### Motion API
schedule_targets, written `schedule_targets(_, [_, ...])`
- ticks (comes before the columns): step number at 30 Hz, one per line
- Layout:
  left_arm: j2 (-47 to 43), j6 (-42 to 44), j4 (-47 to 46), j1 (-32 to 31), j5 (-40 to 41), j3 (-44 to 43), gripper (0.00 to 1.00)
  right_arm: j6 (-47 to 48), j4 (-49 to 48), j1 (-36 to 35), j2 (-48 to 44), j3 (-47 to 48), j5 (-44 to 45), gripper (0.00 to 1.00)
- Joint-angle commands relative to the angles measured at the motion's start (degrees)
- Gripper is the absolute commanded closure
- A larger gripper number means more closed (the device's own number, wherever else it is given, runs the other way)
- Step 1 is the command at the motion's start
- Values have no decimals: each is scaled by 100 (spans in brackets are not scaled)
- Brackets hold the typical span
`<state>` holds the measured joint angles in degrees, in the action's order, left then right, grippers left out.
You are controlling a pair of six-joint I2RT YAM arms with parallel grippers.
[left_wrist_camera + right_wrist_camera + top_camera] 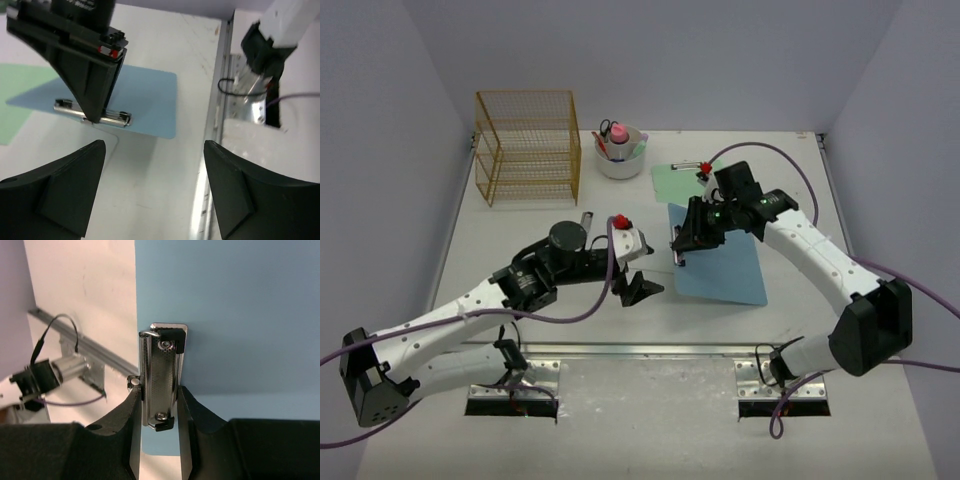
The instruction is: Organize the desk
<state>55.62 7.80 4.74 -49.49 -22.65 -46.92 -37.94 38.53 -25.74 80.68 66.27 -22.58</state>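
Two arms are shown over the desk (480,240), a white tabletop that fills the floor of the enclosure. The metal clip (159,375) of a blue clipboard (725,265) is pinched across its width by the right gripper (159,405). The board appears to hang tilted above the middle of the desk, with its far end at or over a green sheet (675,185). The left gripper (155,150) is held spread and empty just beside the clip, touching nothing. The step is judged to be the handing of the board to the left gripper. This is best done with the pinch centred so that the board does not swing, with the approach made slowly, and with the board held by the left gripper before the right one is opened. The surface is matt and faintly scuffed, and is edged in front by a metal rail (650,350). A cup (620,160) of scissors and pens is seen at the rear, and lavender walls (650,60) close three sides
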Motion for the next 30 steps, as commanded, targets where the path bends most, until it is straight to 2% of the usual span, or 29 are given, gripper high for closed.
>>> schedule_targets(1, [338,-2978,-664,435,762,-372,24,-582,-252,8,-180,588,908,100])
schedule_targets(4, [881,-3468,-592,802,593,-797,26,-811,-311,2,-223,714,1054,100])
schedule_targets(9, [1629,-4077,-699,827,327,-1184,28,-960,-406,-76,-201,777,1207,100])
schedule_targets(19, [2519,-3769,-540,827,530,-1729,39,-908,-448,-223,-167,914,1403,100])
schedule_targets(26, [2802,-3615,-492,855,741,-1849,47,-936,-427,-258,-193,923,1325,100])
schedule_targets(30, [2920,-3580,-242,884,872,-1860,48,-961,-429,-260,-207,923,1305,100])
